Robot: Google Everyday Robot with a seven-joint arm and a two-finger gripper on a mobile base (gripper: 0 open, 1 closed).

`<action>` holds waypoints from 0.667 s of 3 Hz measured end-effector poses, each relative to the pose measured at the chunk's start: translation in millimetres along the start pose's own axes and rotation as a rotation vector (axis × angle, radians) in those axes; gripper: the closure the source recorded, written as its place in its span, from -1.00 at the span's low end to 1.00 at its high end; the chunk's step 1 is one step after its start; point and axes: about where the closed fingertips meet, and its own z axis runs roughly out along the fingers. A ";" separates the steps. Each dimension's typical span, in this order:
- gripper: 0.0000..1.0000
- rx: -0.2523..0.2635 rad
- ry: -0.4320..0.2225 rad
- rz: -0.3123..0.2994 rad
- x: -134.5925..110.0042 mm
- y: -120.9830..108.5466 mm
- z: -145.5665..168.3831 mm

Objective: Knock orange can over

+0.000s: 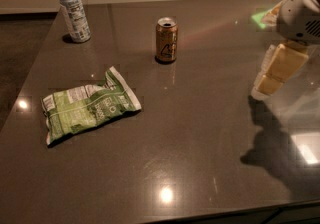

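Observation:
The orange can (166,40) stands upright on the dark table (200,133), toward the far middle. It is orange-brown with a silver top and a dark logo. My gripper (276,70) hangs at the right edge of the view, above the table and well to the right of the can, with pale yellow fingers pointing down and left. It holds nothing that I can see.
A clear plastic water bottle (73,10) with a white cap stands at the far left corner. A green and white snack bag (87,105) lies flat at the left, nearer than the can. The arm's shadow falls on the table at the right.

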 end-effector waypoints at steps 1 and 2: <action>-1.00 0.021 -0.034 0.027 -14.8 -18.6 16.2; -1.00 0.049 -0.069 0.066 -28.8 -39.6 34.9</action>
